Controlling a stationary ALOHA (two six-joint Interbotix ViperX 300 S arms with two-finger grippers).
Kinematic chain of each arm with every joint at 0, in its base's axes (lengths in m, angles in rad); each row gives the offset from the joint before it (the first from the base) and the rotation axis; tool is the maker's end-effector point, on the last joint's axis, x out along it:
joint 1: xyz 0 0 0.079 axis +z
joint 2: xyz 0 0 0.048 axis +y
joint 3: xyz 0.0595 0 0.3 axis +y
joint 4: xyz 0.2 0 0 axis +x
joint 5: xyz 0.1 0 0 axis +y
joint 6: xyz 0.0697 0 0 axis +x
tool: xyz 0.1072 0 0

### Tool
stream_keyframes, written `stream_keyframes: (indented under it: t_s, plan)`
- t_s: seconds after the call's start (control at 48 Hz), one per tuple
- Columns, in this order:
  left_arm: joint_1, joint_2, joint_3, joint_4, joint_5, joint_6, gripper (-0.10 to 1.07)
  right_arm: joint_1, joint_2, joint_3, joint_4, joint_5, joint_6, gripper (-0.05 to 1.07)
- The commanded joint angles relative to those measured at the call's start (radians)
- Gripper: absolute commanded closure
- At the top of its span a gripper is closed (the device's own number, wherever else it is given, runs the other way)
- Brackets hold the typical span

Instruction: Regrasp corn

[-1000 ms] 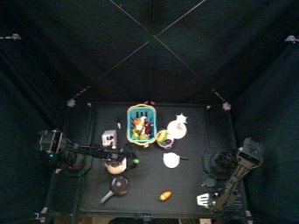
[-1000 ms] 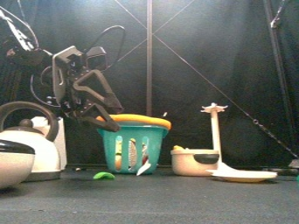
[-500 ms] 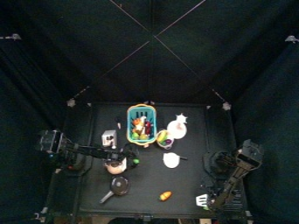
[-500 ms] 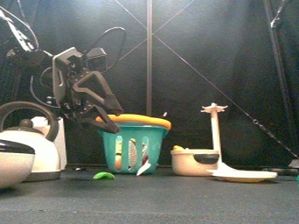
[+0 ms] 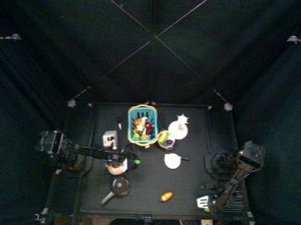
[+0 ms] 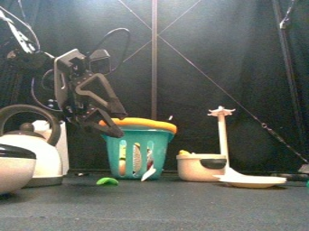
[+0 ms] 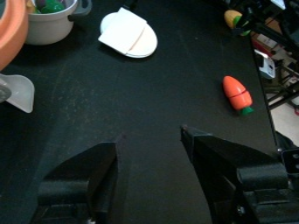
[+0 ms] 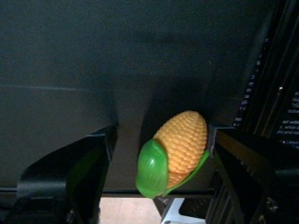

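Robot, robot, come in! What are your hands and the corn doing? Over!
Left hand open, empty, over the table. Right hand open wide. Corn between its jaws, not gripped. Nothing in the way.

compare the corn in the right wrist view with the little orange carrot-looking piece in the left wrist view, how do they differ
The corn is yellow-orange with a broad green husk over one end; the orange piece is red-orange with only a small green tip. The corn lies between the open right gripper's jaws at the table's edge; the orange piece lies alone on the bare black table, well beyond the open left gripper. Both are small oblong toy foods, lying flat.
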Motion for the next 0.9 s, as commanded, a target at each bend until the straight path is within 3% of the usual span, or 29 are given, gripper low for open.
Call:
stream_keyframes:
  t_s: [0.0,0.167,0.417,0.542,0.75,0.875]
  plan:
    - [0.0,-0.003,-0.012,-0.003,-0.005,0.0,0.09,0.003,-0.012,-0.014,0.002,0.003,0.0,0.0]
    - [0.0,-0.003,-0.012,-0.003,-0.005,0.0,0.09,0.002,-0.012,-0.017,0.0,0.006,-0.002,0.08]
    - [0.0,-0.005,-0.012,-0.005,-0.005,-0.002,0.09,-0.009,-0.023,-0.015,-0.009,0.008,0.0,0.43]
    - [0.0,-0.005,-0.012,-0.005,-0.005,-0.002,0.09,-0.032,-0.038,-0.014,-0.048,0.018,-0.002,0.53]
    - [0.002,-0.003,-0.014,-0.005,-0.005,0.0,0.09,-0.089,-0.097,-0.015,-0.193,0.06,-0.002,0.59]
    - [0.0,-0.005,-0.015,-0.003,-0.005,0.002,0.09,-0.143,-0.144,-0.006,-0.339,0.098,-0.002,0.59]
